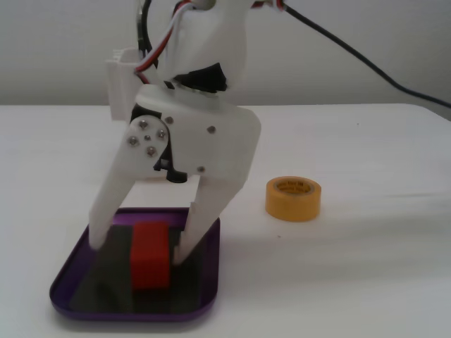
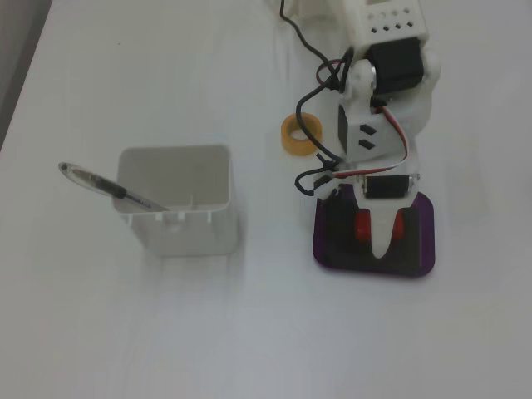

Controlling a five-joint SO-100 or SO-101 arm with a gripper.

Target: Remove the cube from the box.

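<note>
The gripper (image 1: 138, 253) stood over the box (image 1: 74, 278) with its two white fingers spread apart, one tip to the left of the cube (image 1: 150, 255) and the other just to its right in the low fixed view. The left tip was clear of the cube; the right tip sat close against its side, though whether it touched was hard to tell from this angle. The cube lay inside the box on the dark bottom, roughly in the middle — not lifted, as far as the view allowed.

In the top-down fixed view the gripper (image 2: 381, 241) covered most of the cube (image 2: 361, 227), leaving only red slivers either side of the white finger, and the box (image 2: 423, 249) showed around it.

A yellow tape roll (image 1: 293, 198) sat on the table (image 1: 366, 267) to the right of the box, well apart from it. A white container (image 2: 177, 201) stood left of the box in the top-down view, with a pen (image 2: 106, 187) leaning out of it.
</note>
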